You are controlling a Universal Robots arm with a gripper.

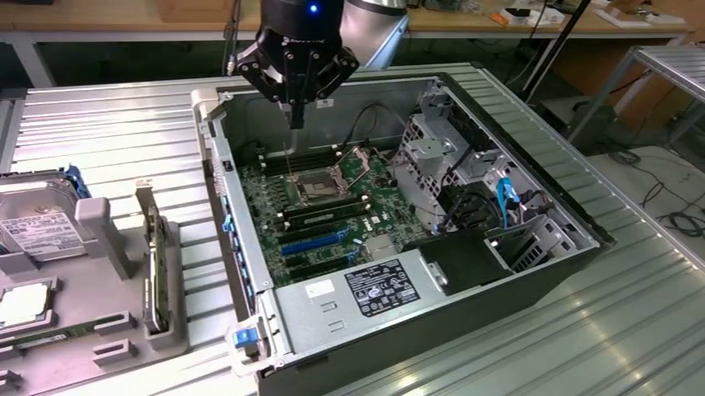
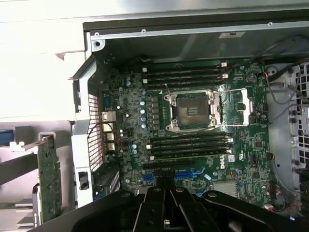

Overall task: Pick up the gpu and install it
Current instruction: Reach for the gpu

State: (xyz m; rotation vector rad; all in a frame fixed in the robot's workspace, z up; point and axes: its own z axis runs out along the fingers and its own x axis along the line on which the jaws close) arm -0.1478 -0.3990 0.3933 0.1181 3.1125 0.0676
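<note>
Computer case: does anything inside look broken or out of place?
Nothing looks broken or spilled. The one odd spot is the processor socket: it looks empty, with its metal cover flipped open.

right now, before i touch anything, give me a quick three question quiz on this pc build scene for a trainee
1. Multiple choice: where is the gpu? A) upright in the grey holder outside the case B) seated inside the case C) in the pincer
2. True or false: the pincer hangs over the open case, shut and empty.
3. Fill in: the hard drive with the white label lies at the exterior view's ____.
Key: 1 A; 2 true; 3 left.
</note>
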